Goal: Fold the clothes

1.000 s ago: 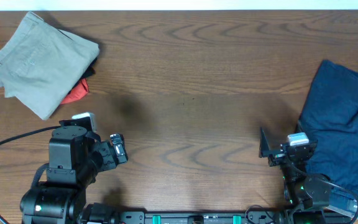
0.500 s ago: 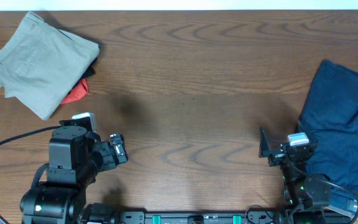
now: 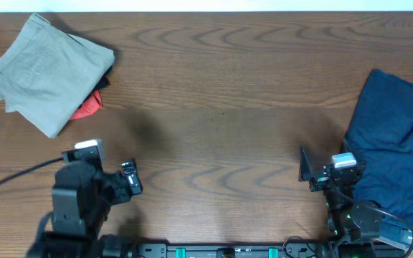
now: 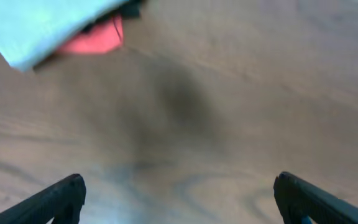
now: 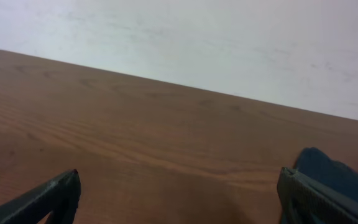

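Note:
The khaki shorts [image 3: 45, 72] lie folded at the far left of the table, also at the top left of the blurred left wrist view [image 4: 42, 25]. A navy-blue garment [image 3: 396, 143] lies spread and rumpled at the right edge; its corner shows in the right wrist view [image 5: 340, 171]. My left gripper [image 3: 129, 179] is open and empty near the front left, well short of the shorts; its jaws stand wide apart over bare wood [image 4: 179, 205]. My right gripper [image 3: 307, 168] is open and empty just left of the navy garment, over bare wood [image 5: 179, 202].
A red cloth [image 3: 88, 107] and a bit of black cloth stick out from under the shorts; the red cloth also shows in the left wrist view [image 4: 98, 40]. The wooden table [image 3: 221, 93] ends at a pale far edge. A black cable [image 3: 13, 172] trails from the left arm.
My left arm has drawn back a little toward the front edge and turned slightly. The right arm and both garments have not moved.

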### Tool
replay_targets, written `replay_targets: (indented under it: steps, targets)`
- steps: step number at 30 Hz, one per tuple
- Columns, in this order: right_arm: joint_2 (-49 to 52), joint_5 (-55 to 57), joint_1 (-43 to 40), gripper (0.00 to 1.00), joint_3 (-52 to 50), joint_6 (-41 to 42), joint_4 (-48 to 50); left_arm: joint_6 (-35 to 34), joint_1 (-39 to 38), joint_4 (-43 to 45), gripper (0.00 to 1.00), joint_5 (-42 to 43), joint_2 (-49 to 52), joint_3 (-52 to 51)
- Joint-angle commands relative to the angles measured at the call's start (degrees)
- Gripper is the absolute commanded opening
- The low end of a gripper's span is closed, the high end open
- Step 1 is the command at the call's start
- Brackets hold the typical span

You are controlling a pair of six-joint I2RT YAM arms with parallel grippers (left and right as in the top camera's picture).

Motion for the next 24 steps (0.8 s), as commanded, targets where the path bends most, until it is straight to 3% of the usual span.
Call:
replay_targets:
  steps: [1,9,16,24]
  targets:
    - [-0.4,-0.6,-1.1,0.99,-0.1,0.6,-0.2,1.5,-0.3,4.9,0.98,-4.2,-7.4,-8.8]
    - [-0.4,-0.6,-1.1,0.99,-0.1,0.6,-0.2,3.6,1.7,31.8,0.98,-4.6,-23.5,-32.3]
    - [-0.4,-0.6,-1.1,0.99,-0.1,0.6,-0.2,4.9,5.3,55.0,0.98,-5.5,-27.9,-45.2]
    - [-0.4,-0.6,-1.1,0.99,-0.1,0.6,-0.2,7.2,6.5,49.3,0.98,-4.3,-28.6,-45.4]
